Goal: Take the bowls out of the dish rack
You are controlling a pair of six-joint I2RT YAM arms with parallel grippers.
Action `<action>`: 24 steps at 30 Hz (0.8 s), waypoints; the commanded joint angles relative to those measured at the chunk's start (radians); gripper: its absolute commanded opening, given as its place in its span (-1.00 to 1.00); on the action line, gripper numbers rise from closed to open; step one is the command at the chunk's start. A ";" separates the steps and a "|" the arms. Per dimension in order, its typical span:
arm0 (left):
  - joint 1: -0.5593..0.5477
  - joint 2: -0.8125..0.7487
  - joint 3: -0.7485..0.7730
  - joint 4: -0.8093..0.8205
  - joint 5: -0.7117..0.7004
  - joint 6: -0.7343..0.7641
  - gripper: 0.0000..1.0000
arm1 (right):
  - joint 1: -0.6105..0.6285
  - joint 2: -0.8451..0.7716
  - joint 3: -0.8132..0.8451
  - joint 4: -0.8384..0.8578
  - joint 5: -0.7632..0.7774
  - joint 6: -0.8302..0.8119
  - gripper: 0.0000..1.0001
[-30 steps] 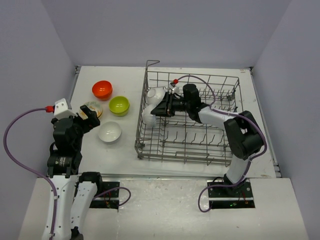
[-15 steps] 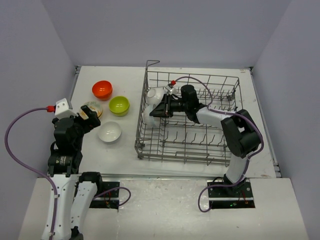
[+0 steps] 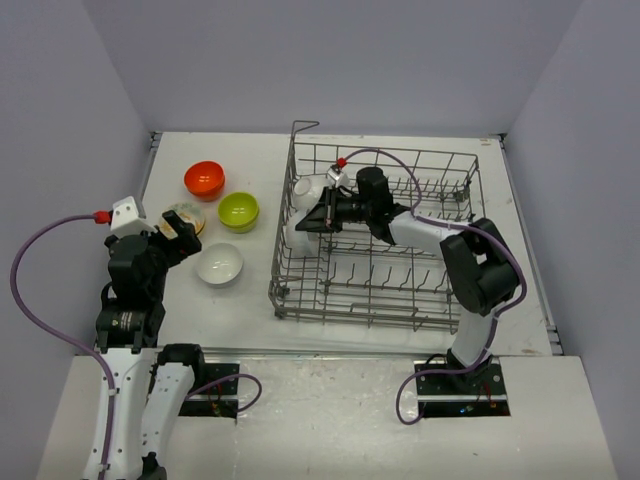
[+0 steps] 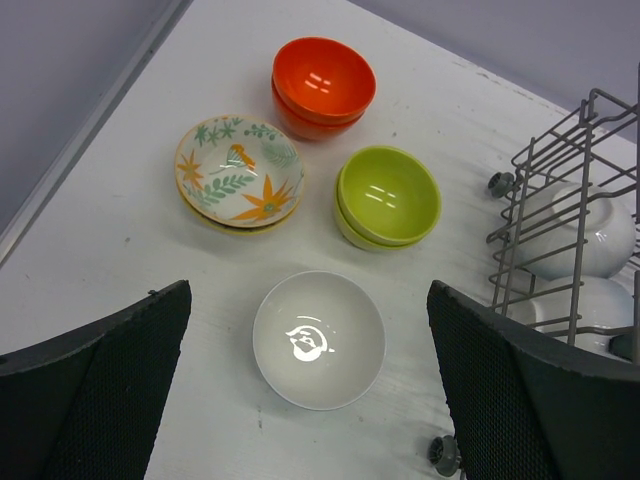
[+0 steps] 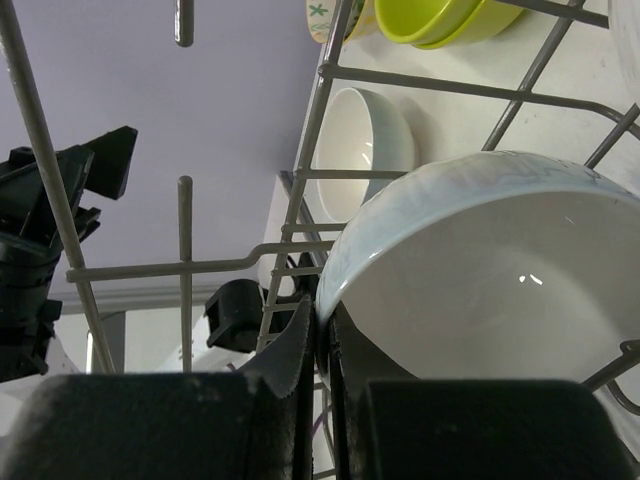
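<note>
Right gripper (image 5: 322, 335), clenched on white bowl (image 5: 480, 290) rim btwn its jaws, should lift straight up w/o snagging rack (image 3: 350, 312) tines; left gripper (image 4: 310, 385) gapes open.

Worktop from above | right hand (image 3: 316, 223) inside dish rack (image 3: 350, 311), left end, clamped on racked white bowl (image 3: 295, 238) | left hand (image 3: 176, 236) spread open beside patterned bowl (image 3: 187, 212) | orange bowl (image 3: 204, 179), green bowl (image 3: 239, 211), loose white bowl (image 3: 220, 264) left of rack

High above the near edge, down over the whole worktop (image 3: 250, 300). Left wrist: down on bowls (image 4: 318, 338) by the dish rack (image 3: 380, 285). Right wrist: very near, inside it.
</note>
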 commanded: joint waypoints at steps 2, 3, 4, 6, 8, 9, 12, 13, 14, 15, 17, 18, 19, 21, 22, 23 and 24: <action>0.004 0.022 0.045 0.021 0.053 0.018 1.00 | 0.017 -0.087 -0.018 0.044 -0.033 -0.053 -1.00; 0.004 0.030 0.075 0.010 0.065 0.010 1.00 | 0.015 -0.103 -0.029 0.053 -0.033 -0.068 -1.00; 0.004 0.047 0.094 0.004 0.082 0.007 1.00 | 0.015 -0.130 -0.032 0.070 -0.031 -0.075 -1.00; 0.004 0.077 0.151 -0.007 0.097 0.001 1.00 | 0.014 -0.158 -0.049 0.101 -0.025 -0.092 -1.00; 0.004 0.111 0.216 -0.023 0.143 0.003 1.00 | 0.008 -0.202 -0.069 0.124 -0.016 -0.116 -1.00; 0.004 0.155 0.267 -0.034 0.178 0.003 1.00 | 0.002 -0.236 -0.075 0.137 -0.011 -0.142 -1.00; 0.004 0.241 0.335 -0.054 0.278 0.004 1.00 | -0.002 -0.300 -0.089 0.125 0.015 -0.199 -1.00; 0.004 0.263 0.382 -0.056 0.297 0.004 1.00 | -0.002 -0.349 -0.087 0.112 0.027 -0.255 -1.00; 0.004 0.301 0.411 -0.063 0.330 0.004 1.00 | -0.003 -0.375 -0.074 0.045 0.036 -0.294 -1.00; 0.004 0.323 0.441 -0.069 0.343 0.004 1.00 | -0.002 -0.403 -0.058 -0.008 0.061 -0.344 -1.00; -0.037 0.394 0.548 -0.091 0.370 0.006 1.00 | 0.006 -0.495 -0.016 -0.164 0.121 -0.504 -1.00; -0.064 0.422 0.630 -0.106 0.380 0.010 1.00 | 0.020 -0.558 0.027 -0.225 0.191 -0.623 -1.00; -0.084 0.453 0.672 -0.135 0.380 0.013 1.00 | 0.034 -0.584 0.060 -0.307 0.220 -0.701 -1.00; -0.139 0.551 0.814 -0.175 0.355 0.023 1.00 | 0.102 -0.627 0.112 -0.529 0.295 -0.925 -1.00; -0.214 0.586 0.859 -0.212 0.338 0.024 1.00 | 0.144 -0.641 0.174 -0.612 0.347 -1.016 -1.00; -0.260 0.652 0.901 -0.226 0.293 0.024 1.00 | 0.184 -0.659 0.198 -0.746 0.448 -1.083 -1.00; -0.308 0.685 0.985 -0.243 0.262 0.024 1.00 | 0.254 -0.663 0.222 -0.799 0.501 -1.157 -1.00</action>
